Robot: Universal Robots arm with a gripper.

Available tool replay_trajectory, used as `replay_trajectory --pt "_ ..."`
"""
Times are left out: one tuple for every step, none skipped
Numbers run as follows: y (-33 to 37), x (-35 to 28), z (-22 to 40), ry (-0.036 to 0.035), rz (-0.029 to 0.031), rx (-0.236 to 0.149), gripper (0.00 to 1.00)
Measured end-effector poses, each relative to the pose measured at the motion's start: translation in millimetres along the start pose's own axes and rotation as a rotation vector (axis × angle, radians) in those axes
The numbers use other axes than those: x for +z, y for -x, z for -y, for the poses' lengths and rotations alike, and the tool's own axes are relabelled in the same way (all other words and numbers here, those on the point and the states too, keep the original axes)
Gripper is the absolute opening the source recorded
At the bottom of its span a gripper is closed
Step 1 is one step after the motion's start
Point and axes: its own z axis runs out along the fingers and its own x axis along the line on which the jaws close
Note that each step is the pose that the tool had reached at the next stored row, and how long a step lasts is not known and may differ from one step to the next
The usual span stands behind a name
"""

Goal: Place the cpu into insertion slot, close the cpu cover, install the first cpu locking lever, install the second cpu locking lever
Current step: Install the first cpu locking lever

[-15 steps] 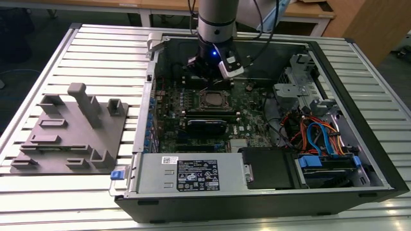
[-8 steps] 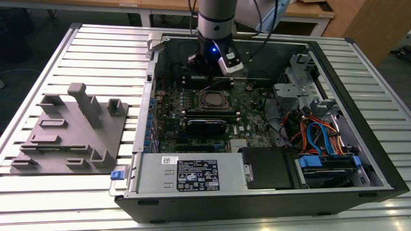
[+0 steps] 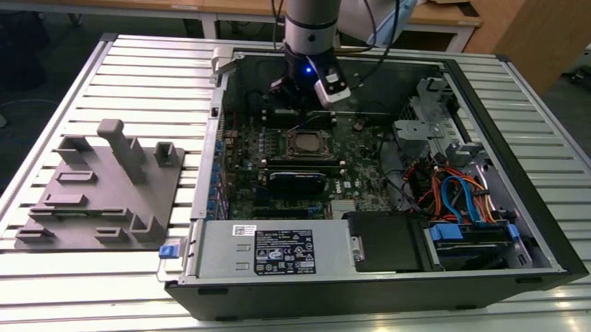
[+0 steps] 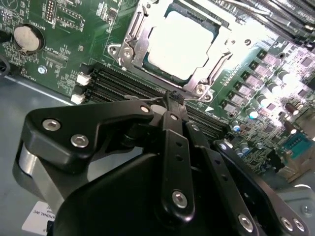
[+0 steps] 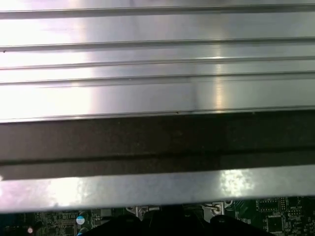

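Already seated, the cpu (image 4: 183, 43) lies under the cpu cover (image 4: 147, 29); the closed, empty gripper (image 4: 173, 98) at its 12 o'clock edge in the exterior view should press levers gently.

Little legible text. White label (image 3: 284, 252) on the power supply housing (image 3: 221, 252), at 6 o'clock from my end effector (image 3: 297, 97) in the exterior view: print too small to read. Sticker corner (image 4: 38, 220) in the second wrist view: letters cut off.

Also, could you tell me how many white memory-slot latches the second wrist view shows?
2: the first latch lies nearer the coin cell, the second latch beside it at the board's edge. The gripper may hide more.
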Motion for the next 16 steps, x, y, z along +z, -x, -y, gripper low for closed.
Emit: replay_trajectory --pt "0.2 0.1 -0.5 0.0005 -0.0001 0.0 0.11" --pt "0.2 0.1 -0.9 0.0017 -0.0001 0.0 0.11" --pt "0.3 0.1 -1.3 0.0031 -0.0002 0.0 0.11" --pt "0.4 0.2 -1.7 0.0041 -0.0001 0.0 0.11" --pt "0.5 0.2 -1.9 0.0042 -0.0002 0.0 0.11" --pt "0.9 0.2 -2.0 0.0043 -0.0002 0.0 0.11" --pt "1.4 0.3 -2.3 0.0044 -0.0002 0.0 0.11" --pt "2.0 0.3 -2.5 0.0045 -0.0002 0.0 0.11" --pt "2.7 0.4 -2.9 0.0045 -0.0002 0.0 0.11" --pt "3.4 0.4 -3.4 0.0043 -0.0002 0.0 0.11" --pt "4.2 0.5 -3.9 0.0044 -0.0002 0.0 0.11" --pt "5.0 0.5 -4.3 0.0044 -0.0002 0.0 0.11" --pt "5.7 0.5 -4.6 0.0043 -0.0002 0.0 0.11" --pt "6.6 0.6 -4.9 0.0044 -0.0002 0.0 0.11" --pt "7.4 0.6 -5.1 0.0043 -0.0003 0.0 0.11" --pt "8.2 0.6 -5.3 0.0043 -0.0003 0.0 0.11"
